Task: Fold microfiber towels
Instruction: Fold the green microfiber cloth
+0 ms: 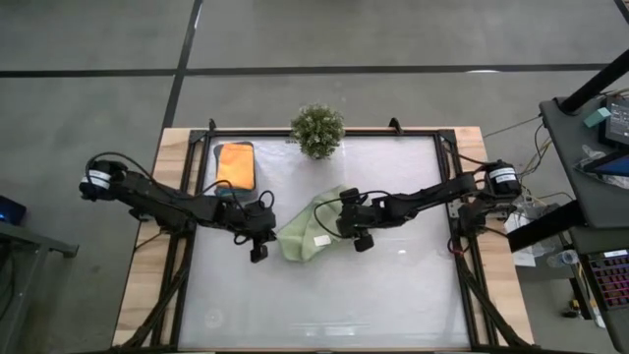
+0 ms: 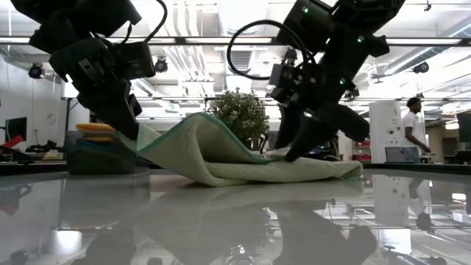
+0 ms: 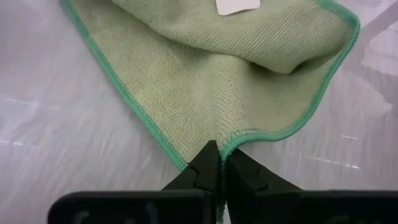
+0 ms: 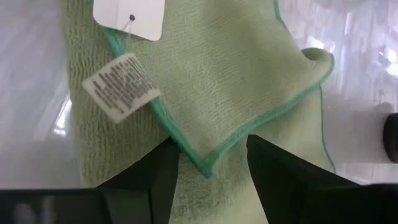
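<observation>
Green towel: a pale sage-green microfiber towel (image 1: pixel 307 234) with a darker green hem lies partly folded on the white table (image 1: pixel 393 295), in front of the small bushy plant (image 1: pixel 317 129); one flap is doubled over the rest.
White tag: a white card tag (image 4: pixel 129 17) and a printed label (image 4: pixel 120 85) sit on the towel's upper face, near its middle.
Left gripper: the left gripper (image 3: pixel 219 163) has its fingers pressed together on a hemmed corner of the green towel, on the side away from the plant; in the low view that edge is lifted off the table.
Right gripper: the right gripper (image 4: pixel 210 163) stands with its fingers apart, one on each side of a folded hemmed corner of the towel; that corner lies between them, and no grip on it shows. In the low view the fingertips are down at the cloth.
Orange towel: a bright orange towel (image 1: pixel 236 164) rests on a stack in the dark grey tray (image 2: pixel 103 156), beside the plant and apart from the green towel.
Person: a person (image 2: pixel 413 131) stands far off in the room behind the table.
</observation>
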